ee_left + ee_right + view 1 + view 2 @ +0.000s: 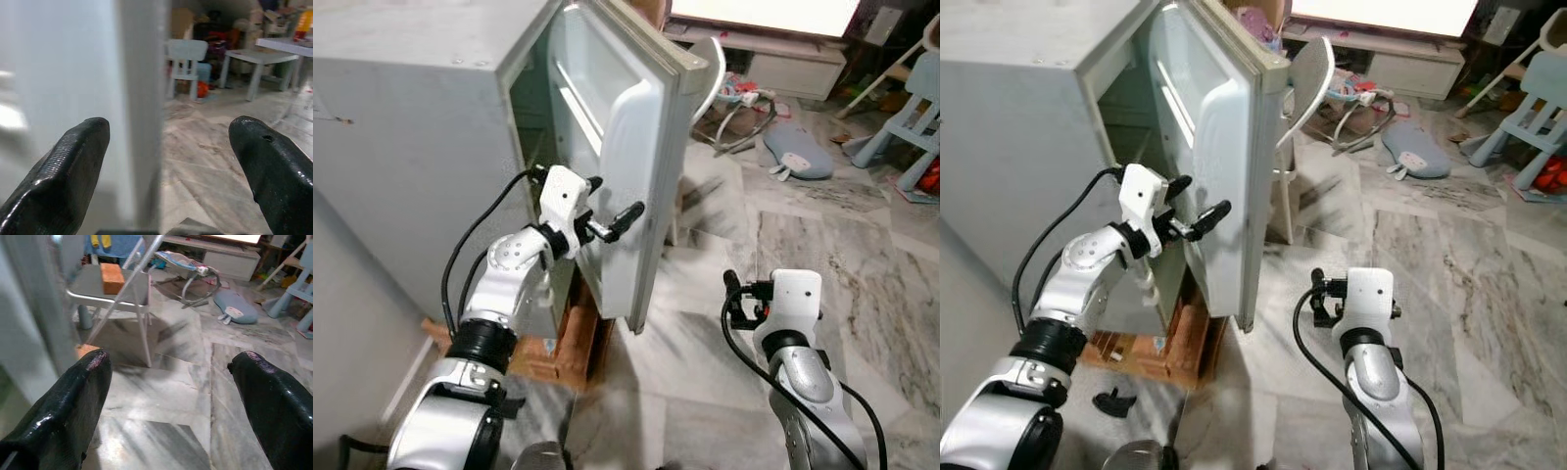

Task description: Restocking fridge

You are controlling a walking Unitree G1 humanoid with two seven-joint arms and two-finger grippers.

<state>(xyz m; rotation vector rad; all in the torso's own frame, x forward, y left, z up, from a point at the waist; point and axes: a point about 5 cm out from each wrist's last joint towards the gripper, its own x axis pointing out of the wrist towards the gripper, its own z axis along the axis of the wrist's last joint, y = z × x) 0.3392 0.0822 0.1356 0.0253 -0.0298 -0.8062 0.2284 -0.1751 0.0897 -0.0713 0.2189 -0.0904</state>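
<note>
From the left eye view, you are looking down at a small grey fridge [421, 147] that stands on a wooden pallet [573, 338], its door [626, 166] swung partly open toward you. Your left gripper [607, 211] is raised to the door's inner face near its free edge, fingers spread apart with nothing between them except the door edge close by. Your right gripper [736, 299] hangs low over the marble floor [822, 225], well apart from the fridge; from here you cannot tell how wide it is.

In the right eye view, the same scene shows the left gripper [1197, 208] against the inside of the door, and a white chair [1307, 73] just behind the door. A grey cushion [1415, 152] lies on the floor farther back, near a pale blue chair [1542, 113].

In the left wrist view, the two black fingers [58, 181] stand wide apart, and the door's edge [142, 112] runs upright between them, nearer one finger. Neither finger is visibly pressing on it.

In the right wrist view, the fingers [63, 416] are wide open and hold nothing. Between them you see floor, the grey seat of a folding chair with an orange block [112, 278] on it, and the cushion [237, 306] beyond.
</note>
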